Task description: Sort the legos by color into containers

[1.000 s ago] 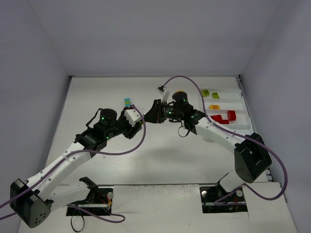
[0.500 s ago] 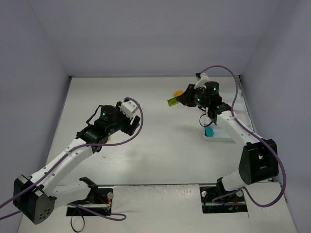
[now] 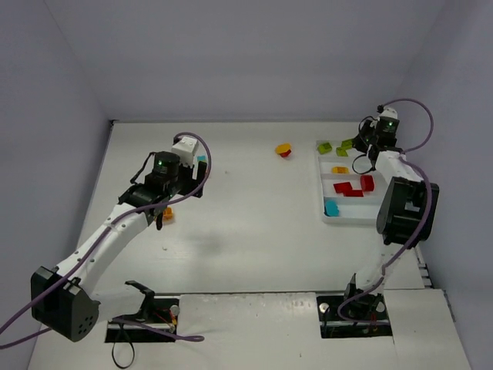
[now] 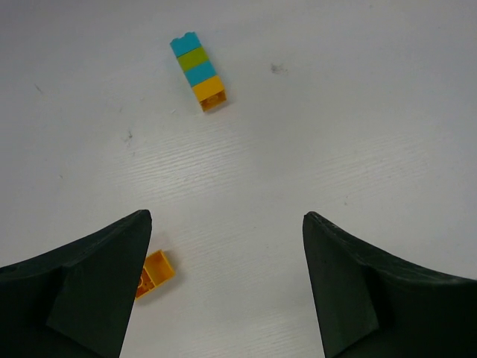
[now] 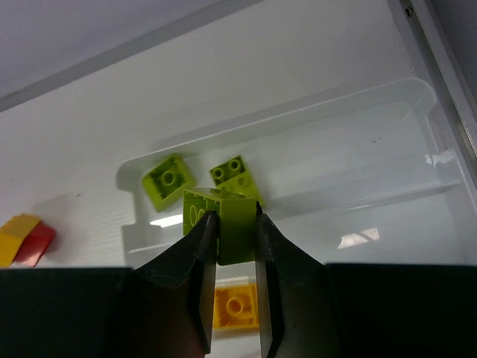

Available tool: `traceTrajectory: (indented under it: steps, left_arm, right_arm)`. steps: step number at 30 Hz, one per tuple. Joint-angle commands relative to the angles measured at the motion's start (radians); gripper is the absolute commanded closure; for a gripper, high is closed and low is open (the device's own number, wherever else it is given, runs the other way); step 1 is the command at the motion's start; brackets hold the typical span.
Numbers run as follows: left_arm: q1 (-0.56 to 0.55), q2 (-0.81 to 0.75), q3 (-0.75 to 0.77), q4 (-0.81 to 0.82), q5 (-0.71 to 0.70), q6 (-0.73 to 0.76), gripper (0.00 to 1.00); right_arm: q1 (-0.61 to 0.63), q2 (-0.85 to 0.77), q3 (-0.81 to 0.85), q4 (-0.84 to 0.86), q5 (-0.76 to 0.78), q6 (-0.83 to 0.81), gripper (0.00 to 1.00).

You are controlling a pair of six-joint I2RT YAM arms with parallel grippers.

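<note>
The right pincer [image 5: 235, 221] is closed on a lime green plastic brick [image 5: 240, 240] above the far compartment of the white ridged plastic tray [image 5: 358, 142], where two more lime green bricks [image 5: 168, 179] lie. A yellow-orange brick [image 5: 235, 306] is seen in the next compartment, then red bricks [image 3: 350, 187], then a cyan brick [image 3: 332, 207]. A yellow-and-red stack [image 3: 283, 149] lies on the white bench [image 3: 246, 223], left of the tray. The left pincer [image 4: 227, 246] is spread wide, empty, near a cyan, green and orange stack [image 4: 198, 71].
</note>
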Motion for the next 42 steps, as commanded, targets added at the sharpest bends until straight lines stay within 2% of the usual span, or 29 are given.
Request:
traceTrajectory:
  steps: [1, 5, 10, 11, 13, 14, 15, 17, 22, 25, 27, 31, 34, 35, 42]
  left_arm:
    - [0.006, 0.014, 0.066, -0.030, -0.093, -0.046, 0.24]
    - [0.024, 0.048, 0.083, -0.065, -0.171, -0.075, 0.24]
    - [0.051, 0.083, 0.106, -0.104, -0.193, -0.115, 0.24]
    - [0.055, 0.094, 0.109, -0.110, -0.193, -0.119, 0.24]
    - [0.064, 0.108, 0.117, -0.127, -0.193, -0.125, 0.24]
    - [0.065, 0.117, 0.121, -0.133, -0.196, -0.129, 0.24]
    - [0.068, 0.123, 0.126, -0.145, -0.199, -0.133, 0.24]
    - [0.073, 0.134, 0.134, -0.157, -0.199, -0.147, 0.24]
    - [0.079, 0.147, 0.144, -0.200, -0.234, -0.182, 0.24]
    - [0.079, 0.154, 0.152, -0.242, -0.312, -0.217, 0.24]
    - [0.082, 0.155, 0.154, -0.289, -0.436, -0.292, 0.24]
    - [0.081, 0.177, 0.149, -0.358, -0.492, -0.375, 0.24]
    - [0.087, 0.221, 0.131, -0.386, -0.483, -0.400, 0.22]
    - [0.091, 0.232, 0.131, -0.388, -0.477, -0.400, 0.17]
    - [0.188, 0.315, 0.091, -0.294, -0.311, -0.372, 0.16]
  right_arm:
    - [-0.012, 0.087, 0.128, 0.072, 0.027, -0.022, 1.00]
    - [-0.036, 0.185, 0.217, 0.069, 0.050, -0.040, 0.99]
    - [-0.052, 0.268, 0.278, 0.067, 0.065, -0.057, 0.94]
    - [-0.055, 0.276, 0.284, 0.066, 0.059, -0.054, 0.80]
    - [-0.061, 0.291, 0.297, 0.058, 0.049, -0.056, 0.64]
    - [-0.063, 0.294, 0.298, 0.048, 0.049, -0.057, 0.51]
    - [-0.063, 0.293, 0.298, 0.046, 0.050, -0.063, 0.45]
    - [-0.063, 0.290, 0.295, 0.035, 0.049, -0.068, 0.39]
    - [-0.060, 0.225, 0.249, 0.028, 0.030, -0.063, 0.37]
    - [-0.040, 0.136, 0.203, 0.026, 0.024, -0.059, 0.36]
    - [0.012, 0.046, 0.153, 0.025, 0.027, -0.066, 0.35]
    - [0.091, -0.118, 0.064, 0.023, 0.026, -0.071, 0.34]
    - [0.166, -0.239, -0.048, 0.037, -0.010, -0.048, 0.33]
    - [0.183, -0.294, -0.112, 0.047, -0.028, -0.043, 0.32]
    - [0.287, -0.476, -0.377, 0.126, -0.120, -0.010, 0.30]
